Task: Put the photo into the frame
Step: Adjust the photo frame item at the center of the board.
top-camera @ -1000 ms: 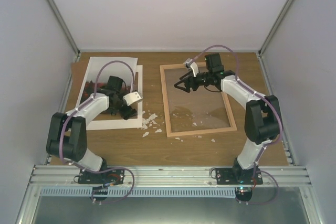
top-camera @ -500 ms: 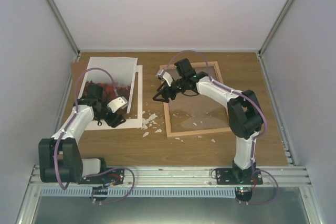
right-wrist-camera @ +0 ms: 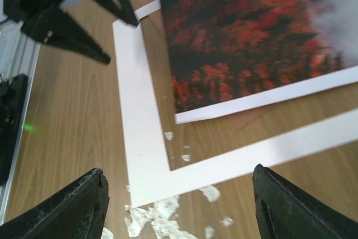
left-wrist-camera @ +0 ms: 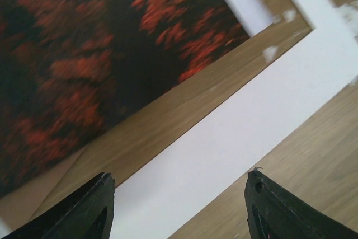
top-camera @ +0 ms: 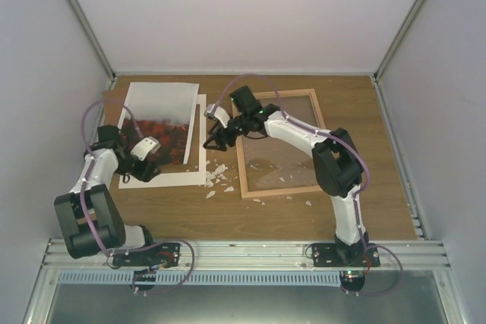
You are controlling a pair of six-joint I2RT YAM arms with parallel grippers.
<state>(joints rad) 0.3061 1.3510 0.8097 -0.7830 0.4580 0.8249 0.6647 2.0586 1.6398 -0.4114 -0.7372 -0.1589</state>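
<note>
Right end effector and left end effector are both wide open and hold nothing, with the photo just ahead and the frame behind the right one, so grabbing the photo's edge looks next.

On my feed, the left arm and right arm wear white shells with black joints, purple cables looping alongside; the fingers of the right gripper are black, tapered wedges.

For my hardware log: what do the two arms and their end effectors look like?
The left arm and right arm have white link shells, black joints and a looping mauve cable each. The left end effector and right end effector carry two black tapered fingers.
</note>
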